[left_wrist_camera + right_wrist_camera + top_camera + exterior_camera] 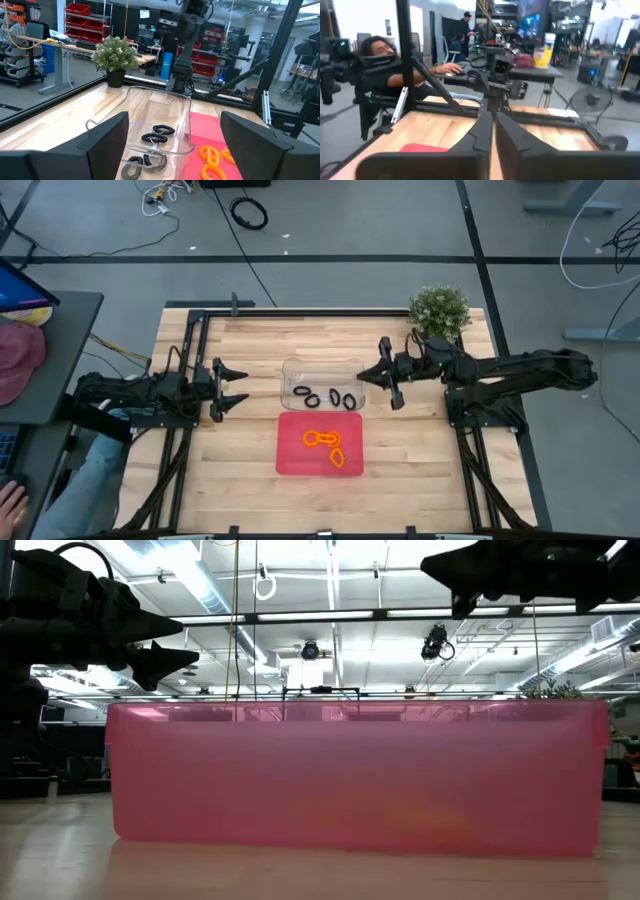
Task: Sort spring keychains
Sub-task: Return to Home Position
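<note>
- Four black spring keychains [331,397] [154,138] lie in a row on the floor of the transparent bin [300,367] [182,107], close to the wall facing the red tray [295,462] [360,780].
- Several orange spring keychains [322,439] [212,155] lie bunched in the red tray, which stands on the counter [250,450] just beside the bin's long side.
- In the low view the tray's translucent wall fills the frame and hides the bin and every keychain.
- A potted plant [440,310] [117,55] stands at the counter's far right corner, behind the right arm.
- Left pincer [240,386] [175,120] [185,643]: released, fingers wide apart, empty, raised above the counter to the left of the bin and clear of it. The black keychains lie ahead of its tips, beyond the bin's end wall.
- Right pincer [363,377] [492,117]: clenched, fingers together, grasping nothing, raised just beside the bin's right end. The nearest black keychain lies close below its tip.
- A person's hand [10,502] shows at a desk left of the counter.
</note>
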Available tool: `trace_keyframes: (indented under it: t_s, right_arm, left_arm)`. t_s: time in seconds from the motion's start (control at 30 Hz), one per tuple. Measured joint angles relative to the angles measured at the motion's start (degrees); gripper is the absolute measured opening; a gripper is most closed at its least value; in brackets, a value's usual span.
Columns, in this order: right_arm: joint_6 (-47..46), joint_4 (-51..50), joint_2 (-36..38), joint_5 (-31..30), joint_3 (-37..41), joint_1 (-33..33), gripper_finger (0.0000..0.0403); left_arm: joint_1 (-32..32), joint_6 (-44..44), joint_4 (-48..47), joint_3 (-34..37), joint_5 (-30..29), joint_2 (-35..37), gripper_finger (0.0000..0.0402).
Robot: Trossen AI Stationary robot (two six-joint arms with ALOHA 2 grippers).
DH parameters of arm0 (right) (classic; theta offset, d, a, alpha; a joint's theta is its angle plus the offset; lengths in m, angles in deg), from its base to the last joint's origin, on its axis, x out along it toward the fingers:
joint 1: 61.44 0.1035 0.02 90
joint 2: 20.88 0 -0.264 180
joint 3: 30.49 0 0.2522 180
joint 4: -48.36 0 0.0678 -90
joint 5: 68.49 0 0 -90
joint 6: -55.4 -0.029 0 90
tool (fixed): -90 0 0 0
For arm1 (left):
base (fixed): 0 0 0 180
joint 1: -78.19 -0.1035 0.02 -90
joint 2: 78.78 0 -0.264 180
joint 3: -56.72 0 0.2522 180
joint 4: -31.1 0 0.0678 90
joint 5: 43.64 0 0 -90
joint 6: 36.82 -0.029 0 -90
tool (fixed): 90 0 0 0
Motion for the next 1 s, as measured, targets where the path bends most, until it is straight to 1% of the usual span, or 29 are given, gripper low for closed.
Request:
trace_keyframes:
  t_s: [0.03, 0.13, 0.23, 0.4, 0.6, 0.73, 0.8, 0.93, 1.0]
  right_arm:
    - [-0.1, 0.0, 0.2, -1.1, 0.0, 0.3, 0.0023]
    - [-4.0, -0.6, 0.6, -2.7, 0.0, -0.9, 0.0031]
    - [-7.6, 1.4, 0.8, -2.6, 0.0, -2.3, 0.0033]
    - [-7.3, 2.1, 0.8, -2.7, 0.0, -3.3, 0.0032]
    - [-8.2, -7.3, 0.7, -2.5, 0.0, -3.0, 0.0032]
    - [-7.7, -5.5, 2.2, -2.9, 1.4, -0.9, 0.0032]
    - [-7.7, -3.6, 4.0, -5.0, 2.8, 1.0, 0.0032]
    - [-8.3, -4.5, 9.6, -11.7, 7.1, 4.8, 0.0032]
    - [-8.4, -5.5, 13.7, -13.4, 9.3, 5.9, 0.0032]
  left_arm:
    - [0.0, 0.0, 0.0, 0.0, 0.0, 0.0, 0.0321]
    - [0.0, 0.0, 0.0, 0.0, 0.0, 0.0, 0.0321]
    - [0.0, 0.0, 0.0, 0.0, 0.0, 0.0, 0.0321]
    - [0.0, 0.0, 0.0, 0.0, 0.0, 0.0, 0.0321]
    - [0.0, 0.0, 0.0, 0.0, 0.0, 0.0, 0.0321]
    - [0.0, 0.0, 0.0, 0.0, 0.0, 0.0, 0.0321]
    - [0.0, 0.0, 0.1, 0.0, 0.0, 0.0, 0.0321]
    - [0.0, 0.0, 0.2, 0.0, 0.0, 0.0, 0.0321]
    - [0.0, 0.0, 0.2, 0.0, 0.0, 0.0, 0.0321]
